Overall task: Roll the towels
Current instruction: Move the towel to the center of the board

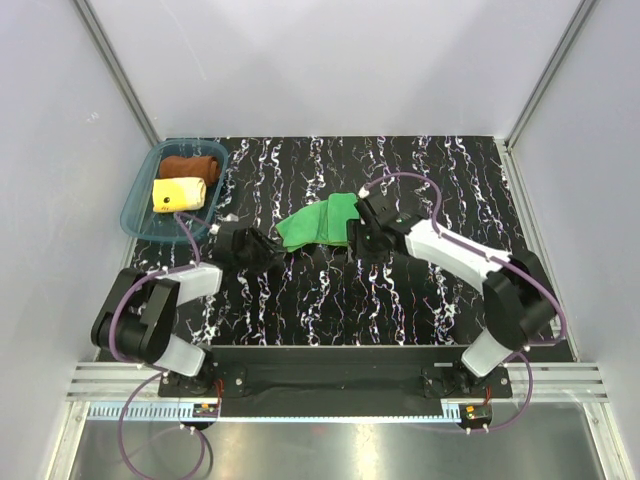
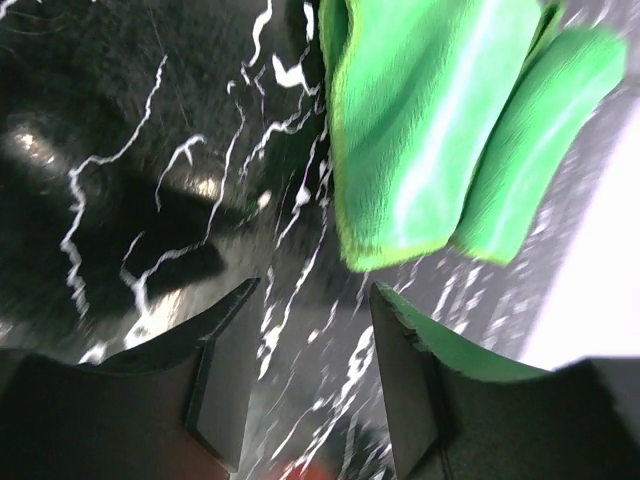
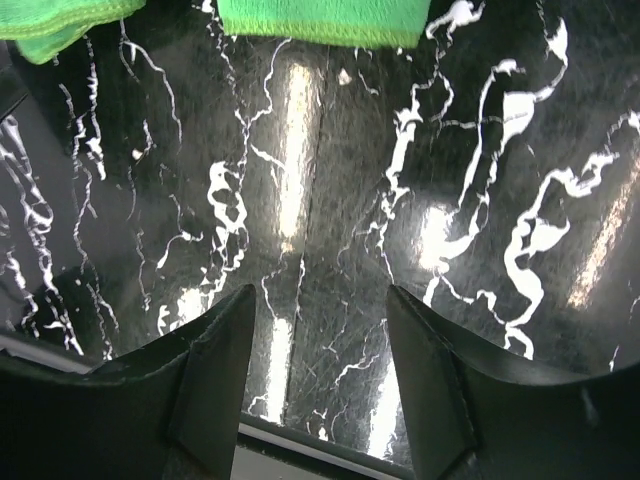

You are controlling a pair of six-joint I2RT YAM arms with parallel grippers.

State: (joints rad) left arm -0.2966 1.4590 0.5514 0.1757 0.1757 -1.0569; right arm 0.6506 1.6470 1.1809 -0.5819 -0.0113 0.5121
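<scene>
Risk of a lopsided, slack roll: green towel (image 1: 318, 224) lies bunched and unevenly folded on the table (image 1: 300, 300), left gripper (image 2: 315, 285) and right gripper (image 3: 321, 289) both spread and empty beside it, so a one-sided pinch may drag it rather than roll it.

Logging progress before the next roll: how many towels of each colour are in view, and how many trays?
Rust-brown towel: 1
Pale yellow towel: 1
Green towel: 1
Teal tray: 1
Total: 4
</scene>
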